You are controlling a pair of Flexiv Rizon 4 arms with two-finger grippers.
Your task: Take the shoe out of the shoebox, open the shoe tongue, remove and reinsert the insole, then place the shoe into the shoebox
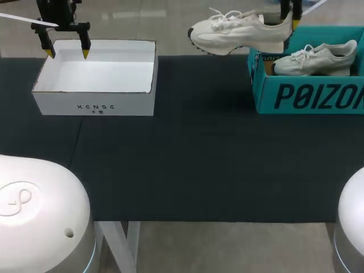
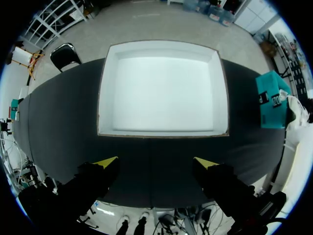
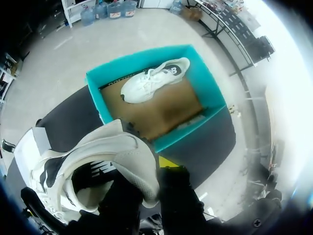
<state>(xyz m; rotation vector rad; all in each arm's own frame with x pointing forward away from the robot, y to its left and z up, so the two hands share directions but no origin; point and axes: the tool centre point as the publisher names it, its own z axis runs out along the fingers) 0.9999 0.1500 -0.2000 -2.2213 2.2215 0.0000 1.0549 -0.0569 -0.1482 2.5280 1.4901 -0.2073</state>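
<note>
Right gripper [image 1: 291,21] is clamped on the heel collar of the white shoe [image 1: 242,34], one finger inside and one outside. I hold this laced, thick-soled shoe level in the air, toe toward my left, just beside the teal shoebox [image 1: 307,96]. A second shoe [image 1: 315,60] lies inside that shoebox. Left gripper [image 1: 68,52] hangs with fingers apart over the white box [image 1: 94,105].

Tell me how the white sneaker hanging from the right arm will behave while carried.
Probably light and fairly stiff-soled: the sneaker hangs level though only its heel is pinched in the right jaws. With the toe far out, it may swing or pivot. The padded heel wall looks soft, so the grip could slip; loose laces may snag.
</note>
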